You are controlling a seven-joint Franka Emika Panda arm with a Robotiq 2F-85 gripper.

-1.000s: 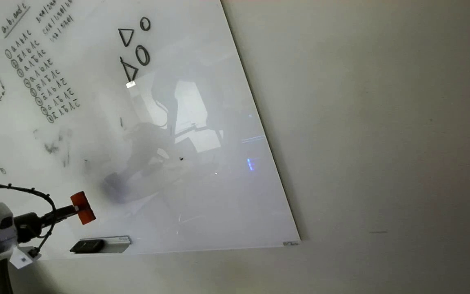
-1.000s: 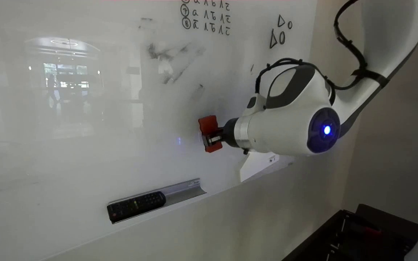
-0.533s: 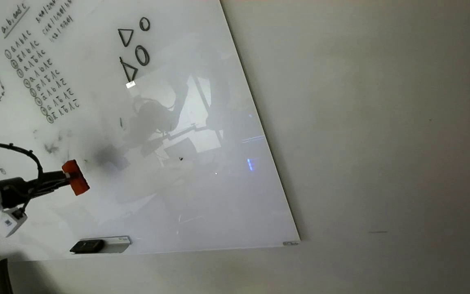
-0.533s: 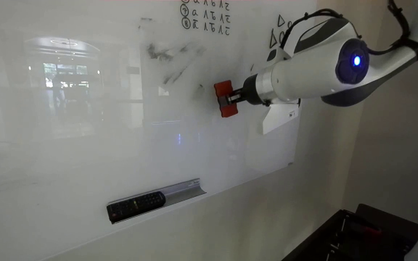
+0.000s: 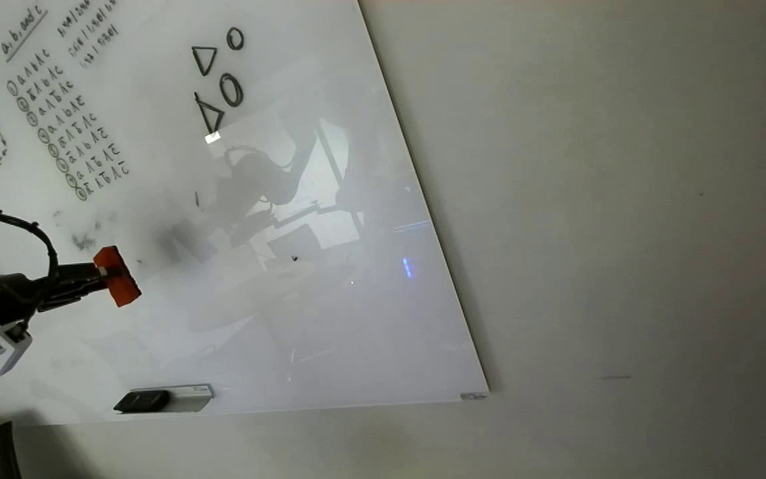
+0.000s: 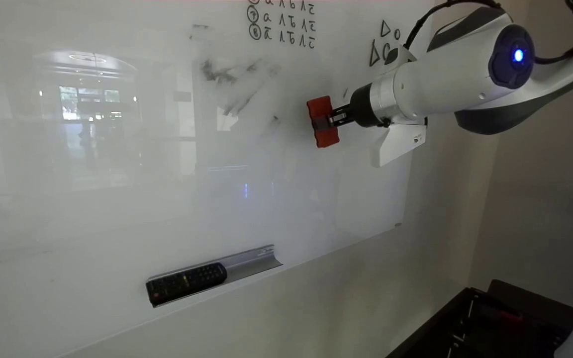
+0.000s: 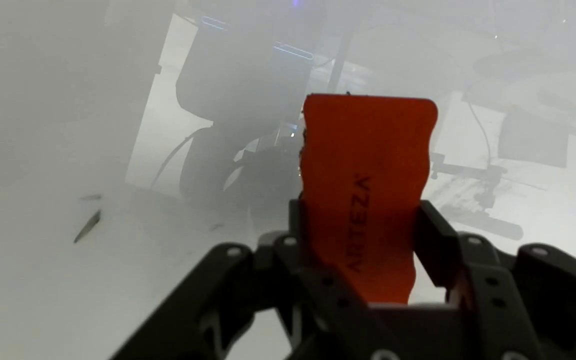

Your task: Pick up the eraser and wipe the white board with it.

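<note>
Black gripper (image 7: 360, 225): pinches red-orange wavy-sided eraser (image 7: 368, 195) above lower edge, glossy white board (image 6: 177, 204); lopsided pressing could twist it.

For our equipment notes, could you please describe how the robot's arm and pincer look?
The arm is white with dark grey sections, a round dark cap, a blue light and a black cable. The pincer is black, with jointed fingers and grey pins.

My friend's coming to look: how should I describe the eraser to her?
Start at the big white board, then find the robot's arm in front of it. Its gripper holds the eraser, a block lettered ARTEZA. Its red-orange colour sets it apart from the black remote lower down.
</note>
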